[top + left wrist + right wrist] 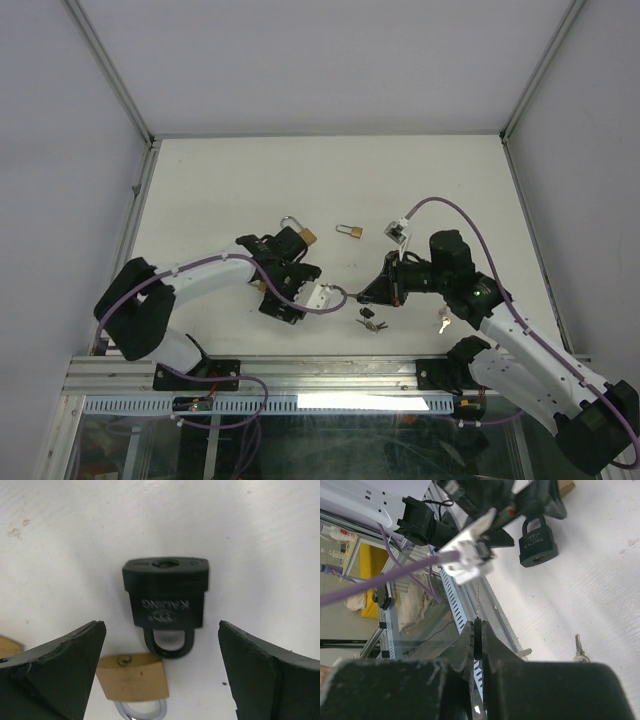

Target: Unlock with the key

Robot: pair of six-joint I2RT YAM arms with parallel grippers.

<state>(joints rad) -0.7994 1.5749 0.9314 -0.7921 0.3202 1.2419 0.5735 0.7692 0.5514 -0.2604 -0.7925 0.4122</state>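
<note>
Black padlock (166, 592), likely heavy and rigid, between parted jaws of the left gripper (161, 630): squeeze its flanks. Right gripper (477, 630) clamps the key (477, 602).

Bright, even, diffuse light; shadows faint. Glare strip on front rail (370, 402). Sharp black padlock (166, 597), lettering legible. My right gripper (478, 627) dark, soft up close.
</note>
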